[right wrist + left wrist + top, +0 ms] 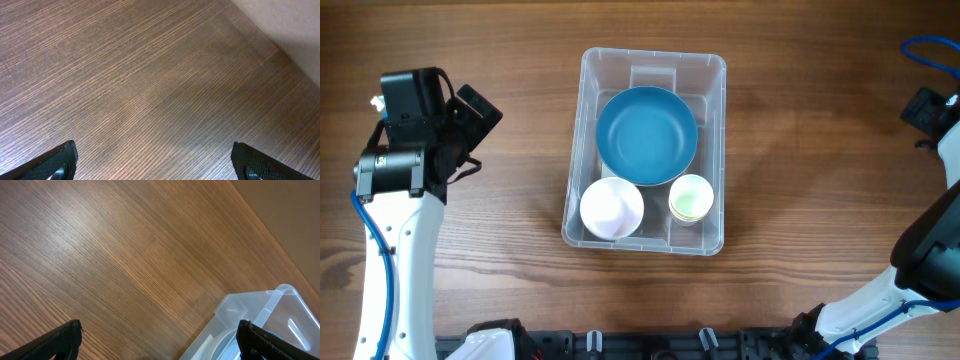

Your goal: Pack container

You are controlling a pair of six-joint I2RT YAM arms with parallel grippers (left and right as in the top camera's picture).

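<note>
The container (582,130), a clear plastic bin, stands at the table's middle. In it lie a blue bowl (646,135), a white bowl (611,208) and a pale green cup (691,197). My left gripper (478,135) hovers to the container's left, open and holding nothing. In the left wrist view the left gripper (160,341) spreads wide over bare wood, with a corner of the container (250,310) beside its right finger. My right gripper (922,112) is far off at the right edge. In its wrist view the right gripper (155,161) is open over bare table.
The wooden table (800,250) surrounds the container on all sides. A black rail (640,345) runs along the near edge. A pale wall (290,25) borders the table's far edge in the right wrist view.
</note>
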